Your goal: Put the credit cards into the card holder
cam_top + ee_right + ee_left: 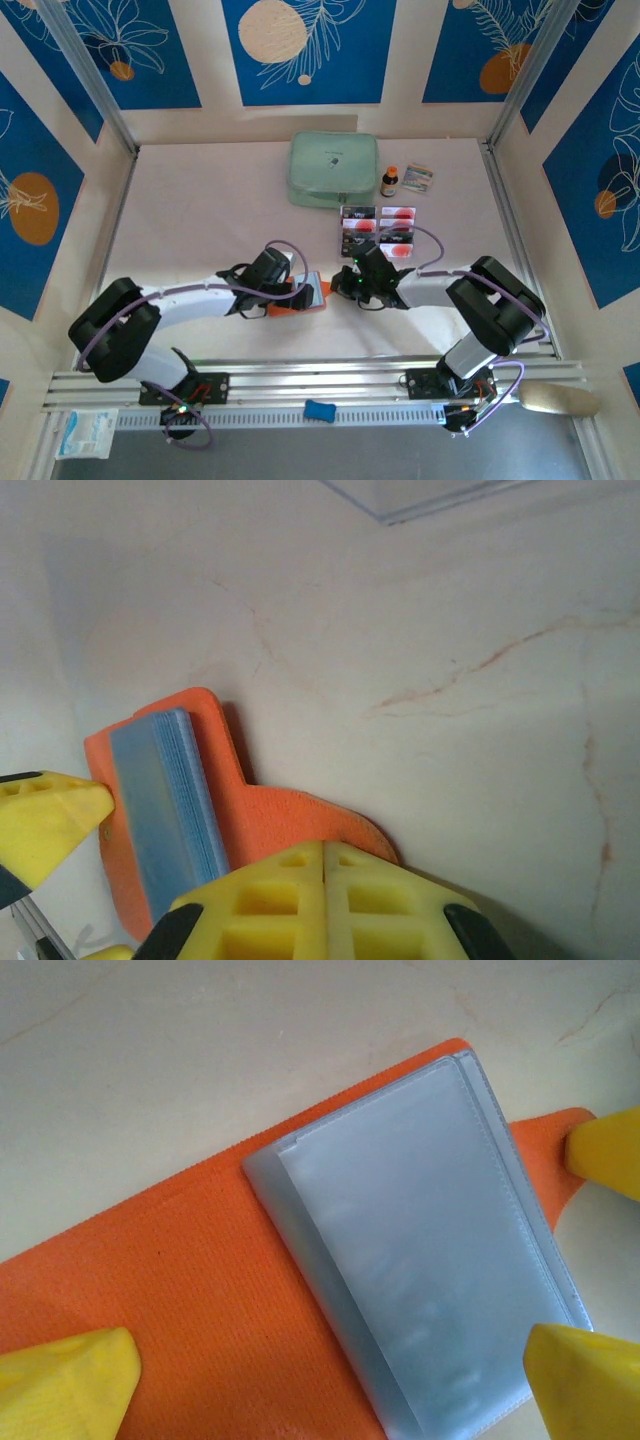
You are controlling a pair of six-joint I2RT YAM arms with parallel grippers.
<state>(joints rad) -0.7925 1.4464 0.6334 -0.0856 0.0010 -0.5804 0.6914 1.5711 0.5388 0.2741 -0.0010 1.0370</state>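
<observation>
The orange card holder [292,306] lies open on the table, its greyish clear sleeves [430,1260] facing up. My left gripper [305,292] is open right above it, one yellow fingertip [65,1380] over the orange cover and the other [590,1380] at the sleeves' edge. My right gripper [325,865] is shut, its tips pinching the holder's orange flap [300,820]; it sits just right of the holder [340,286]. Nothing is between the left fingers. The credit cards [378,228], some dark and some pale with a red dot, lie in a clear tray behind the right gripper.
A mint-green zip case [333,170] stands at the back, with a small brown bottle [389,181] and a printed packet [419,178] to its right. A corner of the clear tray [420,500] shows beyond the right gripper. Metal rails [320,380] run along the near edge.
</observation>
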